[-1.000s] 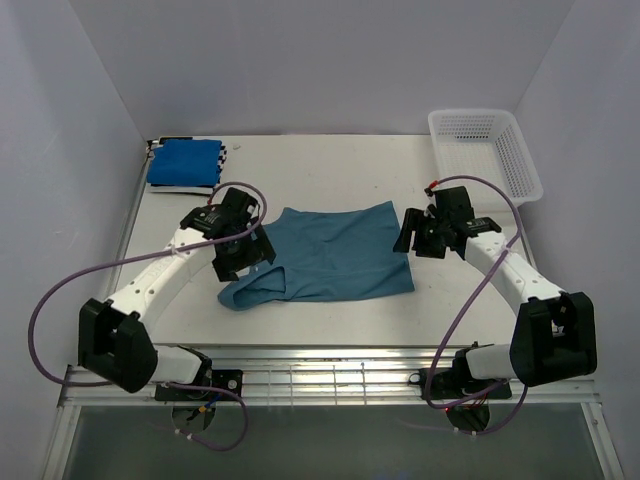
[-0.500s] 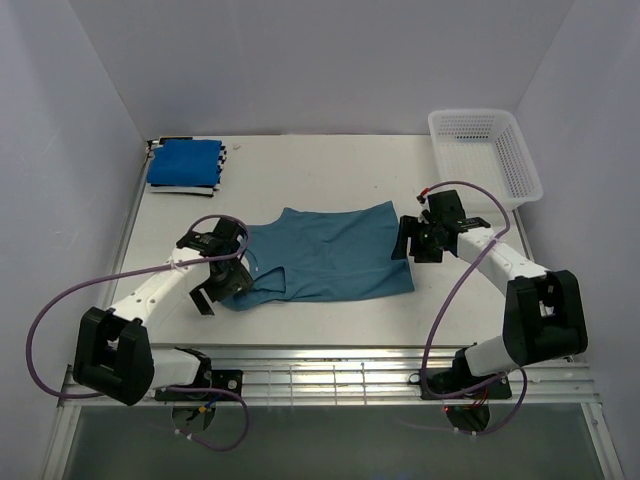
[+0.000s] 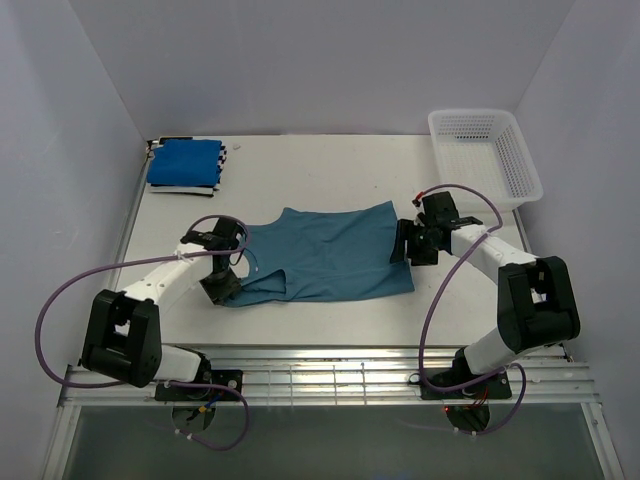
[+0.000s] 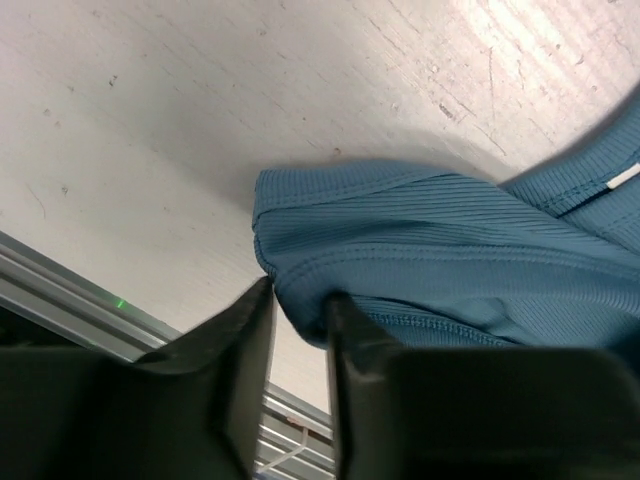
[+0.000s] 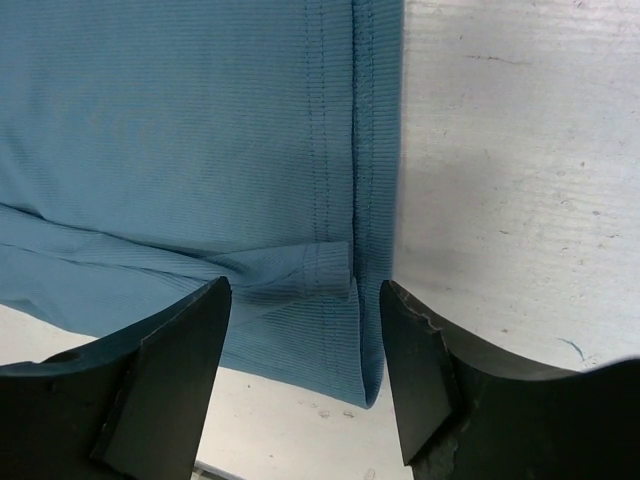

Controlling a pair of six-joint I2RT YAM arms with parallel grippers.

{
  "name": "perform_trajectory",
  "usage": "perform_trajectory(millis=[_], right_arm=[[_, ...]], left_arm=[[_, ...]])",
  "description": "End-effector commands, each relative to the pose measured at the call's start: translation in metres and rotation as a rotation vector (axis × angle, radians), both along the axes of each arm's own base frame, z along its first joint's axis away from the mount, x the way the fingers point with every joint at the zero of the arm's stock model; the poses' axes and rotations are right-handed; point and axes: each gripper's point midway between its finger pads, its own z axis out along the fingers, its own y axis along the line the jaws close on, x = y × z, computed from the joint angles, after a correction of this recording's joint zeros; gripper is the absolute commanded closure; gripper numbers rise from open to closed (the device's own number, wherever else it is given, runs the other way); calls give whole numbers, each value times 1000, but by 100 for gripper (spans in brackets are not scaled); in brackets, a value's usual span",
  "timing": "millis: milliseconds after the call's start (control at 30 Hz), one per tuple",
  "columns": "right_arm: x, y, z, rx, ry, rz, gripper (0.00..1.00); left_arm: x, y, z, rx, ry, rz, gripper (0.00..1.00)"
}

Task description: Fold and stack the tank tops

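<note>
The teal-blue tank top lies spread flat mid-table, its near left corner bunched. My left gripper is down at that corner. In the left wrist view its jaws are closed narrowly on a fold of the ribbed teal cloth. My right gripper hovers at the top's right edge. In its wrist view it stands open and straddles the stitched hem, touching nothing. The royal blue tank top lies folded at the back left on the striped one.
A white mesh basket stands at the back right corner. The white table ends at a metal rail near the arm bases. Purple cables loop from both arms.
My left gripper came down toward the near left corner of the teal top and closed from wide open onto the cloth. The right gripper edged in toward the hem.
</note>
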Motion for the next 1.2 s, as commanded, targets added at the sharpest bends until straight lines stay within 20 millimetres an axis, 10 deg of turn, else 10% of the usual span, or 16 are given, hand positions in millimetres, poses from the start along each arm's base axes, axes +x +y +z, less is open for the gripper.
perform_trajectory(millis=[0,133,467,800,1167], right_arm=[[11,4,2,4,-26,-6,34],[12,5,0,5,-21,-19,52],[22,-9,7,-54,-48,-120,92],[34,-10,6,-78,-49,-123,92],[43,-7,8,-77,-66,-98,87]], left_arm=[[15,3,6,12,-54,8,66],[24,3,11,12,-74,9,90],[41,-3,17,-23,-56,5,100],[65,-1,14,-59,-35,-16,100],[78,22,-4,-38,14,81,62]])
